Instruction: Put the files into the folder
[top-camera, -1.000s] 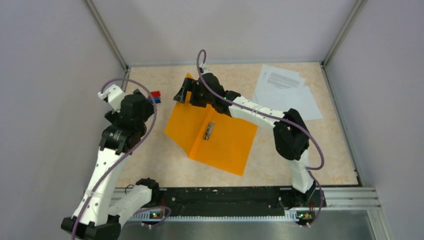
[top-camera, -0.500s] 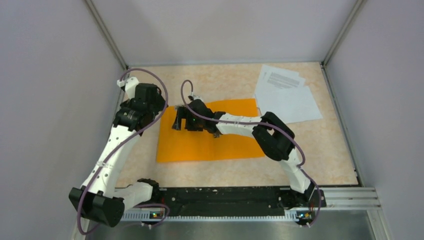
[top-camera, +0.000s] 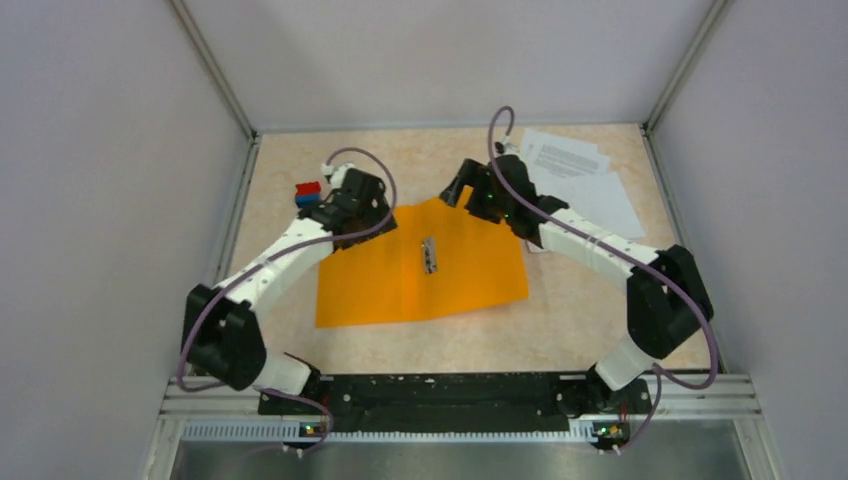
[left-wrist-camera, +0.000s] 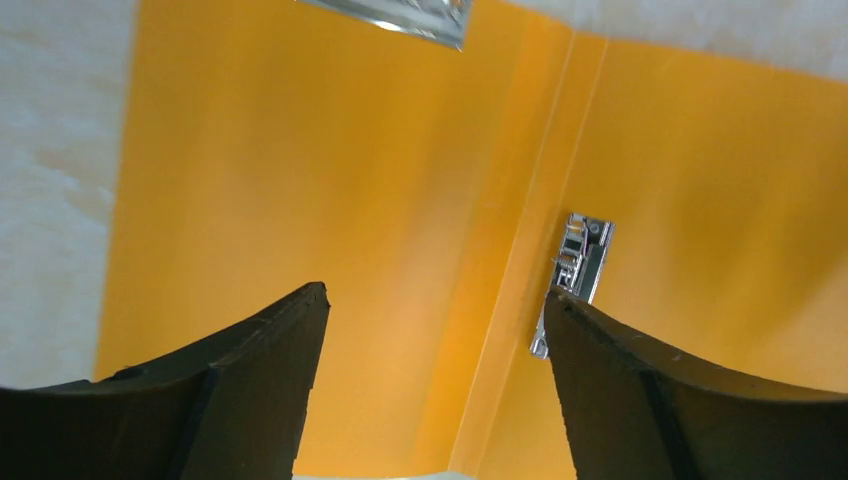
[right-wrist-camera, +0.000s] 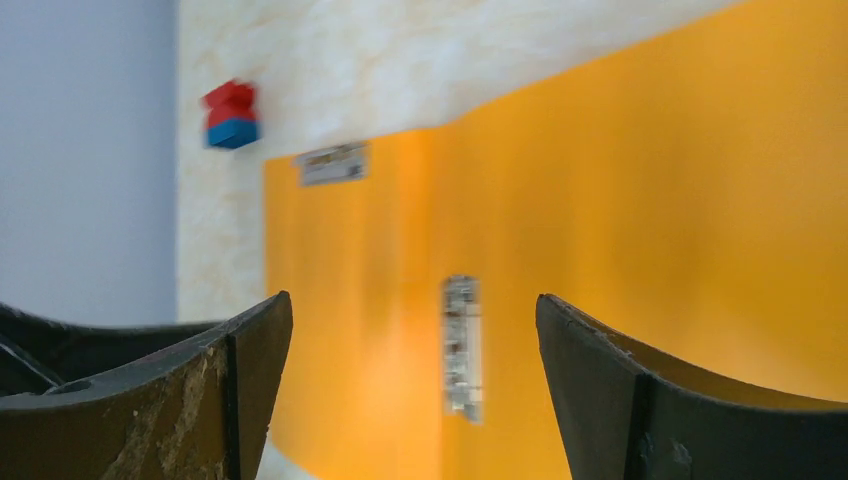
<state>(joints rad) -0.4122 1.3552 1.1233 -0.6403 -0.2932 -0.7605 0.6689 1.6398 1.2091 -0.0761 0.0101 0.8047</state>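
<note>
The orange folder (top-camera: 400, 280) lies open and flat on the table, with its metal clip (top-camera: 429, 254) showing at the middle crease. My left gripper (top-camera: 352, 222) hovers over the folder's far left corner, open and empty. The left wrist view shows the folder (left-wrist-camera: 330, 180), its clip (left-wrist-camera: 580, 262) and my left gripper (left-wrist-camera: 435, 300). My right gripper (top-camera: 456, 193) is open above the folder's far edge; the right wrist view shows my right gripper (right-wrist-camera: 412, 300) empty over the folder (right-wrist-camera: 650, 200) and clip (right-wrist-camera: 462, 345). The files (top-camera: 575, 185) lie at the far right, beside the folder.
A small red-and-blue block (top-camera: 308, 192) sits just left of my left gripper, near the left wall; it also shows in the right wrist view as the block (right-wrist-camera: 231, 114). Walls enclose the table on three sides. The arm bases stand on a rail (top-camera: 450, 392) at the near edge.
The folder has gone from half-raised to lying flat and open. My left arm swung from the left wall to the folder's far left corner. My right gripper moved right to the far edge.
</note>
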